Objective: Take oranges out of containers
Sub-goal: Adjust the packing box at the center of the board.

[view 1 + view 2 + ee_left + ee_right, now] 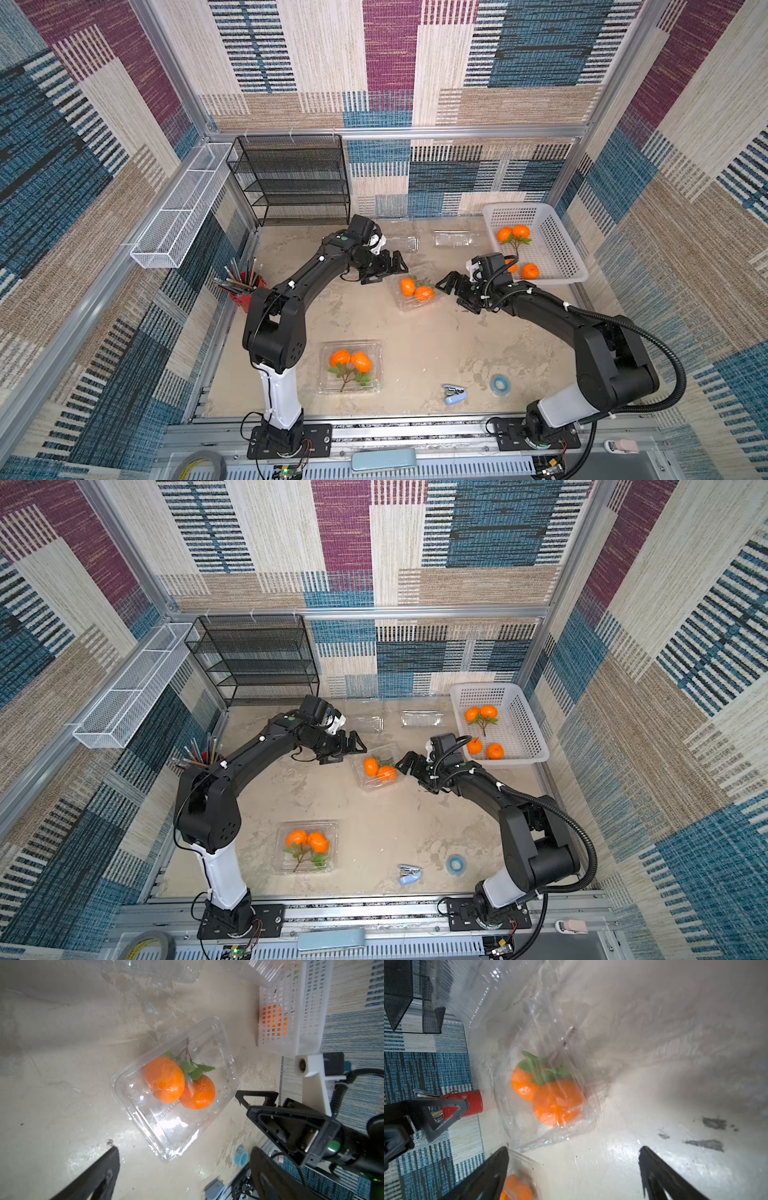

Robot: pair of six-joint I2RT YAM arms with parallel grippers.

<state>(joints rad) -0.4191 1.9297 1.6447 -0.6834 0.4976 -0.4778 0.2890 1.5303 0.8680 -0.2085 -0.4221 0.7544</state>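
A clear container [409,305] [172,1132] in mid-table holds two oranges [407,286] [164,1080] on a leafy stem, seen through the plastic. My left gripper [395,268] [184,1148] hovers open just to its left. On its right my right gripper [444,284] [573,1147] is open too, with nothing between the fingers. A second container [350,388] near the front holds two more oranges [340,358]. Two empty containers [405,243] [455,239] lie at the back. Several oranges [520,231] rest in the white basket [559,249].
A red pencil cup [245,291] stands by the left arm. A black mesh shelf [291,178] and a white wire rack [183,203] line the back left. A stapler [455,394] and a blue tape roll [498,384] lie front right.
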